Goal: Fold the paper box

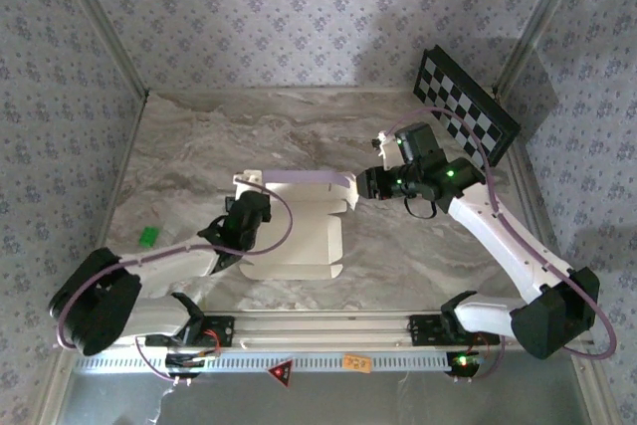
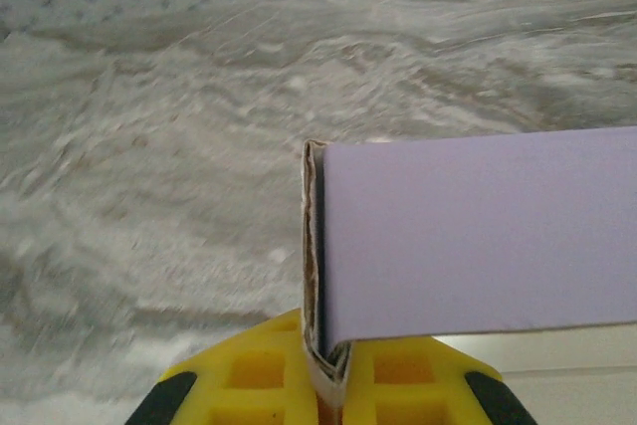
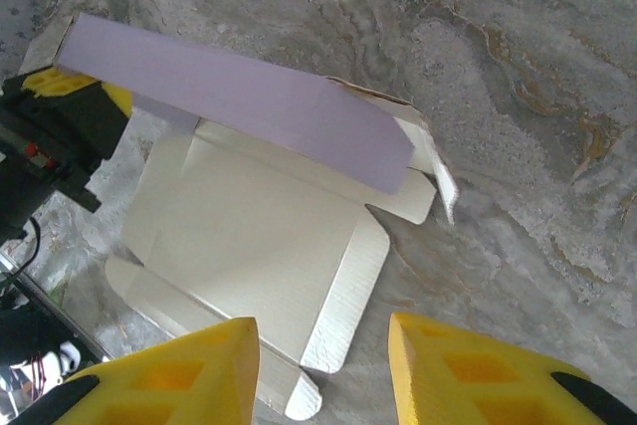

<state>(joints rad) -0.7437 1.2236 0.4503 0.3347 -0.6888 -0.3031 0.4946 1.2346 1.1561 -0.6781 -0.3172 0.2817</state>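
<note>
1. Two-fingered and tight: pinches, with the left gripper, the layered left end of the lilac wall, yellow fingertips closed hard on the card edge with no gap showing.
2. Holds that wall upright from its corner, most likely to stop the fresh crease springing back while other parts get folded.
3. Has the right gripper spread, pads well parted with nothing between them, poised over the right side of the sheet near the wall's free end. Looks ready to catch that end or the small tab beside it.
4. Note the paper box in the middle of the marble-patterned table, between the two grippers, base flat, cream inside facing up.
5. Note one long wall raised along the far edge, lilac outside toward the right wrist camera. Note too the side flaps lying flat on the table.
6. Judge the folding as early: one wall up of several, no corner locked yet.
7. Mind the thin card: too strong a pull from either end could buckle the wall or drag the base.
8. Disregard the checkerboard panel at the far right and the small green object at the left, both well apart from the work.
</note>
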